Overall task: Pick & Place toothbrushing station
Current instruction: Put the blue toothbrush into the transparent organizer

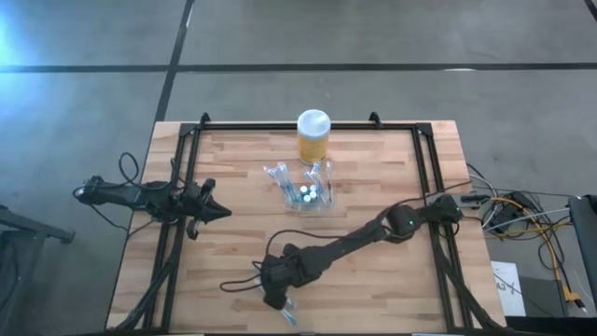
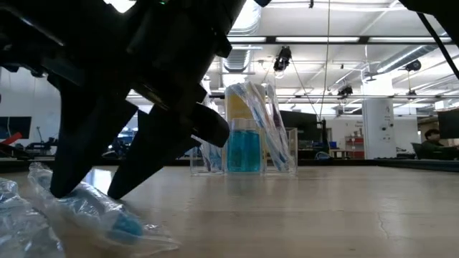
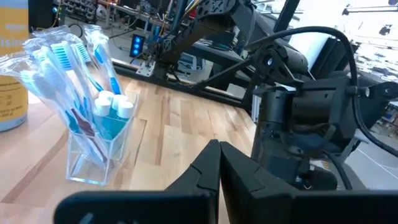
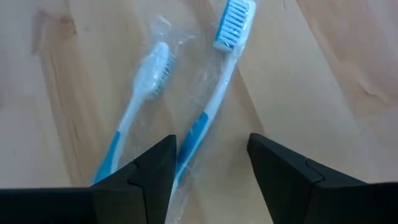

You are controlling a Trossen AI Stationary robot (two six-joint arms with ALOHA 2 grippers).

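Observation:
The toothbrushing station point(image 1: 304, 194) is a small clear plastic holder standing on its base at mid-table. It holds wrapped blue toothbrushes and small blue bottles, and shows in the low view point(image 2: 244, 154) and the left wrist view point(image 3: 99, 149). Two wrapped toothbrushes point(image 4: 211, 93) lie flat near the table's near edge point(image 1: 287, 313). My right gripper point(image 4: 211, 155) is open and points down over them, with one brush's handle between its fingers. My left gripper point(image 1: 224, 212) is shut and empty at the table's left, pointing toward the holder. My right gripper's open fingertips point(image 2: 64, 188) reach down to the clear wrap point(image 2: 107, 218) of the toothbrushes lying on the table. One finger stands on each side of a brush handle point(image 4: 196, 134). I cannot tell whether they touch the wrap or the handle.
A yellow jar with a white lid point(image 1: 313, 136) stands just behind the holder near the far edge. A black frame point(image 1: 187, 187) runs along the table's left, far and right sides. My right arm reaches over the wood point(image 1: 373, 280) between the holder and the near edge.

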